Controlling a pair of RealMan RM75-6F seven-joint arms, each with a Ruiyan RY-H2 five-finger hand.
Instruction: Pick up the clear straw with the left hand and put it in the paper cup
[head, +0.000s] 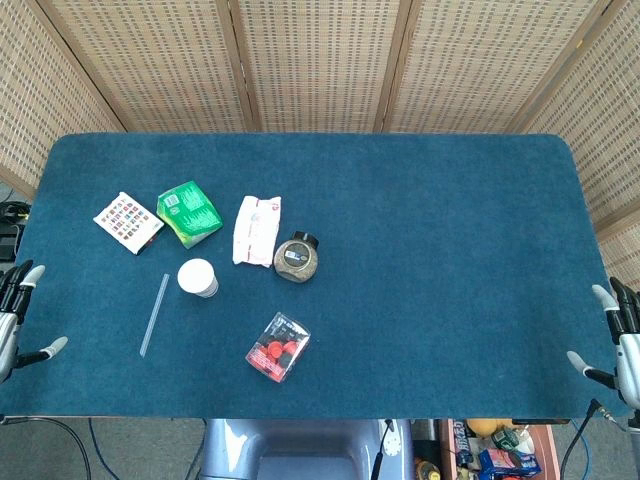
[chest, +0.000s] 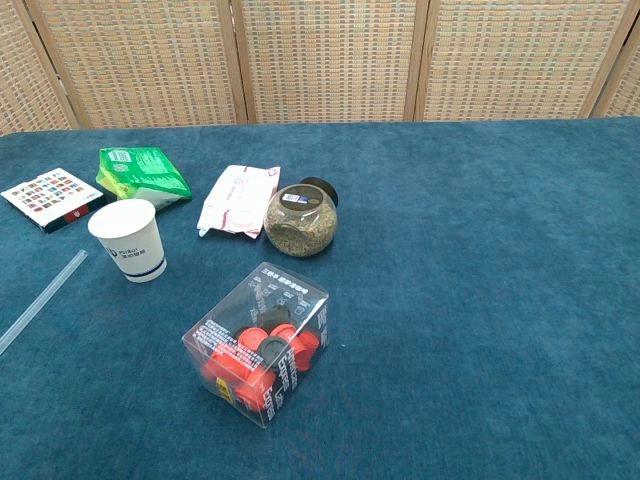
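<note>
Nothing of the task looks done yet. The clear straw (head: 155, 314) lies flat on the blue table (head: 440, 250), on the left side toward the near edge, running near to far. The paper cup (head: 198, 278) stands upright just to its right and a little farther back, apart from the straw, and as far as the head view shows there is nothing in it. The left hand (head: 18, 318) sits at the far left edge of the head view, over the side of the table, with its fingers apart and nothing in them; it is well short of the straw. The right hand (head: 618, 335) sits at the opposite edge, also spread and holding nothing. Neither hand shows in the chest view. Around the cup are a green packet (head: 189, 213), a white packet (head: 256, 229), a round jar (head: 297, 257), a flat printed box (head: 128, 221) and a clear box of red caps (head: 278, 347). All steps appear to remain: reaching to the straw, lifting the thin piece off the cloth, and standing it in the cup.
</note>
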